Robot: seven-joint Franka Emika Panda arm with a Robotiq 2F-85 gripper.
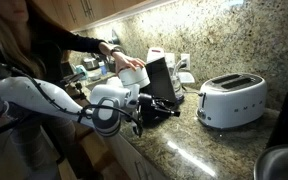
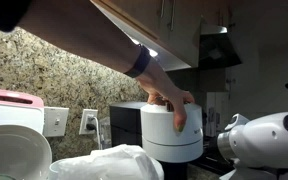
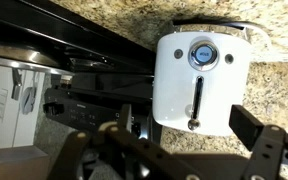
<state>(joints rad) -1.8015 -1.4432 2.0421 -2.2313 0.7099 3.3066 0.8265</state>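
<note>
My gripper is open and empty, its two dark fingers spread at the bottom of the wrist view. Between and beyond them is the end face of a white toaster, with a round dial and a slider lever, standing on the granite counter. In an exterior view the gripper hangs low over the counter, well left of the toaster. A person's hand holds a white cylindrical container above the counter behind the arm. The hand rests on top of the container in an exterior view.
A black appliance stands against the granite backsplash behind the gripper. Wall outlets sit on the backsplash. The person stands by the arm's base. A metal bowl rim is at the counter's near corner. Crumpled plastic lies in the foreground.
</note>
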